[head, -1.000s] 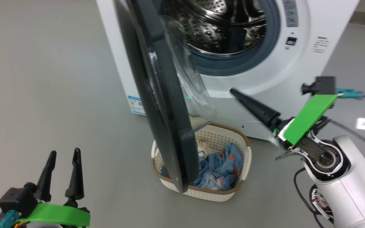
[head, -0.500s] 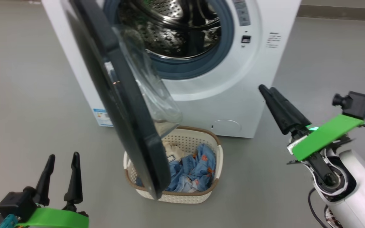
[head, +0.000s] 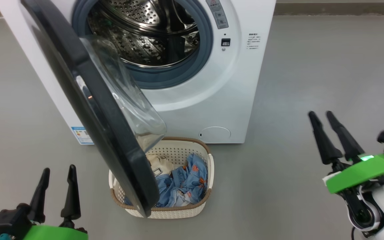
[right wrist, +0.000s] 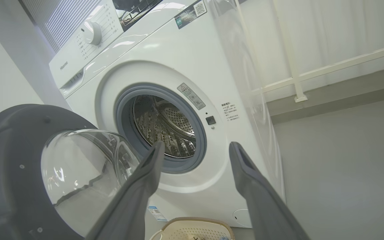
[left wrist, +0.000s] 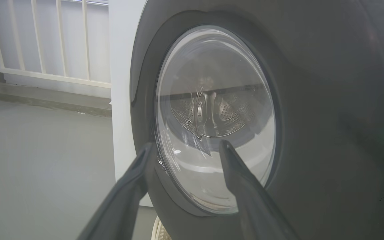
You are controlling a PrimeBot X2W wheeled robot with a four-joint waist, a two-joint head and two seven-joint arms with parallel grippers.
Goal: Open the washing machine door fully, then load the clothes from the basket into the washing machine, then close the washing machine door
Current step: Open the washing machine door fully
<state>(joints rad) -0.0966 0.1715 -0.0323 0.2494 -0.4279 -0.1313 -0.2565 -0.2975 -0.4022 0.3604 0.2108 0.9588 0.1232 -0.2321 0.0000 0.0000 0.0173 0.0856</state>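
The white washing machine (head: 212,100) stands at the top of the head view, its steel drum (head: 145,33) showing. The washing machine door (head: 88,110) hangs swung out towards me, partly open, and its lower edge hides the left part of the basket (head: 198,206). The clothes (head: 185,181), cream and printed light blue, lie in the basket. My left gripper (head: 59,170) is open at the lower left, apart from the door; in its wrist view the left gripper (left wrist: 187,145) faces the door's outer glass (left wrist: 212,83). My right gripper (head: 320,115) is open and empty, right of the machine.
Grey floor (head: 312,66) lies on both sides of the machine. In the right wrist view the right gripper (right wrist: 197,145) points at the drum opening (right wrist: 165,130), with the basket's rim (right wrist: 195,221) below and a white railing (right wrist: 312,73) along the wall behind.
The head camera has turned, so the whole picture has shifted. My right gripper has drawn back from the machine's front to the right, fingers now pointing up. The left gripper has moved a little.
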